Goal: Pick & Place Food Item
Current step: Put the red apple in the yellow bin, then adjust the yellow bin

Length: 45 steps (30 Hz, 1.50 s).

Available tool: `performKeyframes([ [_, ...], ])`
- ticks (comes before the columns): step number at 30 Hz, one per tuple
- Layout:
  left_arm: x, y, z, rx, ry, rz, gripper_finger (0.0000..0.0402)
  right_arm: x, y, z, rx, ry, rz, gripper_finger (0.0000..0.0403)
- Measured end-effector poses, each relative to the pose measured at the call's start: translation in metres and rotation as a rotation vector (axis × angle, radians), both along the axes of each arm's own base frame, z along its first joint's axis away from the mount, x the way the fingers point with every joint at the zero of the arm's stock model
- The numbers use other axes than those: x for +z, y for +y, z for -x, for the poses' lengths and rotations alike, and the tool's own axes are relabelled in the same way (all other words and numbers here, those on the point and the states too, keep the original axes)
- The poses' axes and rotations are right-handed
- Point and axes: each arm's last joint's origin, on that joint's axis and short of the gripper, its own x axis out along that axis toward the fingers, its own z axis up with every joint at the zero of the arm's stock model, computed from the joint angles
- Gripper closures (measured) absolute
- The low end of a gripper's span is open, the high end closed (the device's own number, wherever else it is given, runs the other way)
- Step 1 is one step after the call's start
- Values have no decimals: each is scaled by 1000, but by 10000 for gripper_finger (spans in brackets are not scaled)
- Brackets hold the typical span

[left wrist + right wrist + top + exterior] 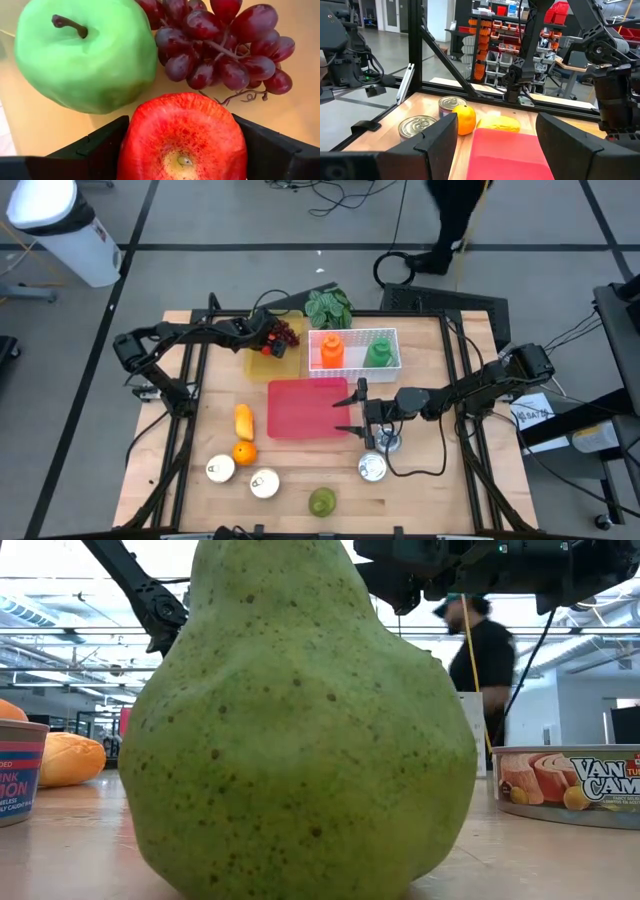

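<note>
A red apple [182, 145] sits between the fingers of my left gripper [262, 338] over the yellow plate [258, 362] at the table's far left. A green apple [85, 52] and a bunch of red grapes [225, 45] lie on that plate just beyond it. My right gripper [352, 405] hovers open at the right edge of the red board [305, 408], pointing toward the table's left. In the right wrist view its fingers frame the red board [507, 155], touching nothing. My left gripper has the red apple pinched between its two fingers, one finger [100, 147] on each side of the fruit's body [137, 145]. The apple's stem dimple faces the wrist camera. Whether the apple rests on the yellow plate or is lifted clear, I cannot tell.
A white basket [390, 365] holds an orange and a green item, with lettuce [328, 307] behind it. A yellow fruit [243, 420], an orange [244, 452], several cans [264, 483] and a pear [322, 501] lie near the front edge. A person [490, 660] walks beyond the table.
</note>
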Motion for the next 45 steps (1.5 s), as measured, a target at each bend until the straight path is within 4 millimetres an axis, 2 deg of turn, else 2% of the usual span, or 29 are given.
performKeyframes([
  [7, 0, 4, 4, 9, -82, 101, 54, 0, 0, 0, 0, 0, 0, 151],
  [13, -2, 5, 7, 16, 24, 23, 28, 0, 0, 0, 0, 0, 0, 151],
  [18, -1, 5, 7, 15, 37, 3, 10, 0, 0, 0, 0, -1, 3, 151],
  [27, 0, 6, 8, 3, 40, -5, 16, 0, 0, 0, 0, -1, 3, 151],
  [31, 12, 5, 9, 1, 15, -28, 22, 0, 0, 0, 0, 0, 4, 151],
  [37, 44, 0, 14, -18, -63, -94, 18, -1, 0, 0, 0, 5, 5, 151],
  [41, 70, -10, 21, -32, -146, -153, 14, -1, 0, 0, 0, 6, 5, 151],
  [45, 93, -29, 30, -84, -217, -151, 20, -1, 0, 0, 0, 14, 7, 151],
])
